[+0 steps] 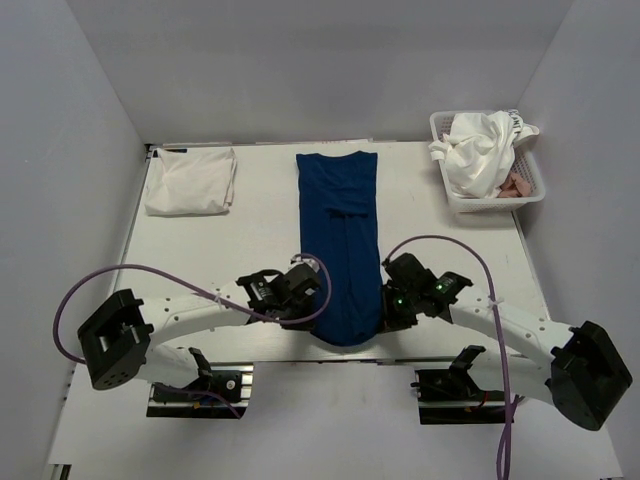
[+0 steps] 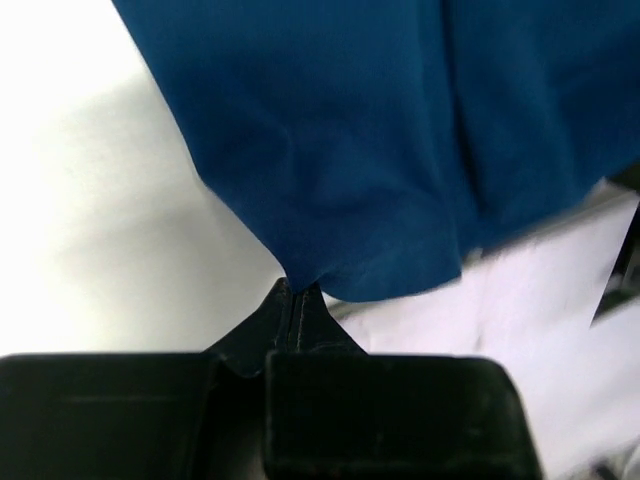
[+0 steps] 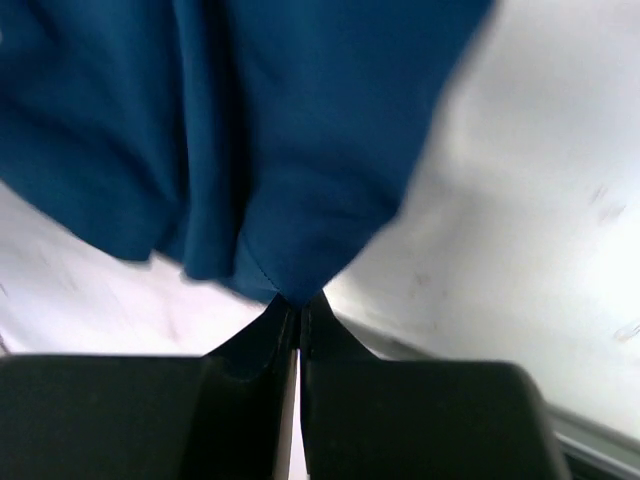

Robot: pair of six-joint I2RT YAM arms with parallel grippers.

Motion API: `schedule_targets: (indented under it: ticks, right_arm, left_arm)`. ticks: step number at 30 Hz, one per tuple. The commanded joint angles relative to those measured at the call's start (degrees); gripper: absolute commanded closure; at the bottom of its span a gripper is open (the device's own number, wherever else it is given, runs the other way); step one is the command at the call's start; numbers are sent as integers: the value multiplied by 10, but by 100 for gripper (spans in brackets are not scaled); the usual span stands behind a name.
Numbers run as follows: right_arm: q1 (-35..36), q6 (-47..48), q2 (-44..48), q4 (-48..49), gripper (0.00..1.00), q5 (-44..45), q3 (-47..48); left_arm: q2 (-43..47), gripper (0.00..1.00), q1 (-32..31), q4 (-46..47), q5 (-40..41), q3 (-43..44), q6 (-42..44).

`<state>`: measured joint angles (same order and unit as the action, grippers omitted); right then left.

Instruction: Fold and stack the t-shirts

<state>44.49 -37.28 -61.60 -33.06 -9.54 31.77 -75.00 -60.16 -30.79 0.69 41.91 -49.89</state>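
A navy blue t-shirt (image 1: 340, 240) lies as a long narrow strip down the middle of the table, its near end at the table's front edge. My left gripper (image 1: 312, 290) is shut on the near left corner of it, which shows in the left wrist view (image 2: 300, 285). My right gripper (image 1: 385, 300) is shut on the near right corner, which shows in the right wrist view (image 3: 293, 298). The blue cloth (image 2: 400, 140) hangs from both pinches (image 3: 250, 130). A folded white t-shirt (image 1: 192, 180) lies at the back left. A crumpled white t-shirt (image 1: 480, 150) fills the basket, with a bit of pink cloth (image 1: 517, 184) beside it.
A white mesh basket (image 1: 500, 200) stands at the back right of the table. Grey walls close in the left, back and right sides. Purple cables (image 1: 80, 290) loop over both arms. The arm bases sit at the near edge.
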Motion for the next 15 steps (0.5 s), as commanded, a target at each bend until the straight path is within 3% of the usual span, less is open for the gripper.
schedule_targets:
  ticks: [1, 10, 15]
  right_arm:
    - [1, -2, -18, 45, 100, 68, 67]
    - [-16, 11, -83, 56, 100, 209, 189]
    - [-41, 27, -142, 66, 100, 254, 255]
  left_arm:
    - [-22, 100, 19, -30, 83, 70, -14]
    - [-63, 100, 103, -31, 154, 178, 8]
    - [-100, 100, 145, -17, 148, 237, 63]
